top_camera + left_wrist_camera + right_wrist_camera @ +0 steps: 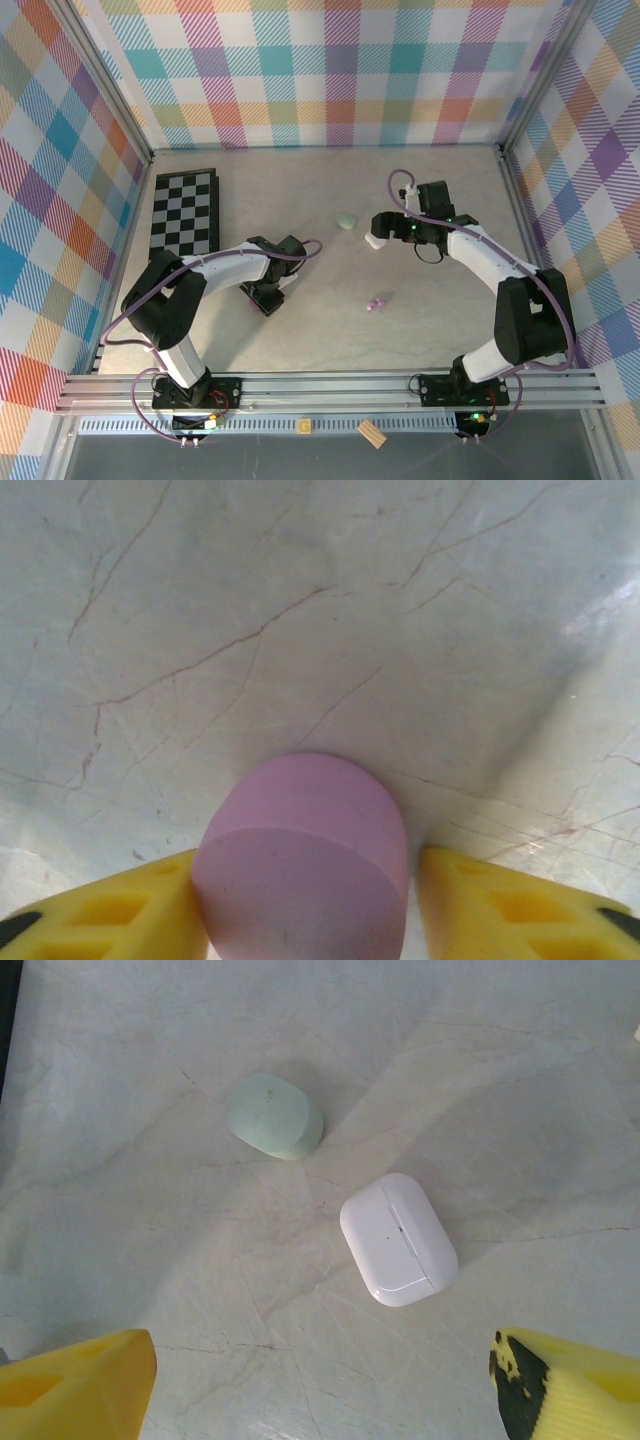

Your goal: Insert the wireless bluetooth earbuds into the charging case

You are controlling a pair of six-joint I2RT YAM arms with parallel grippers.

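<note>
Progress looks early: lilac earbuds (378, 301) lie loose on the table (330, 180), outside any case, at 3 o'clock of the left gripper (268, 296), so insertion is all to come. That arm reaches low with its elbow folded, its yellow fingers (130, 910) flanking a pink case (300, 850); whether they truly pinch it I cannot tell. Right gripper (320, 1390) hovers pointing down, jaws wide apart and empty, above a white case (398, 1240), with a mint case (275, 1115) at 10 o'clock of it
</note>
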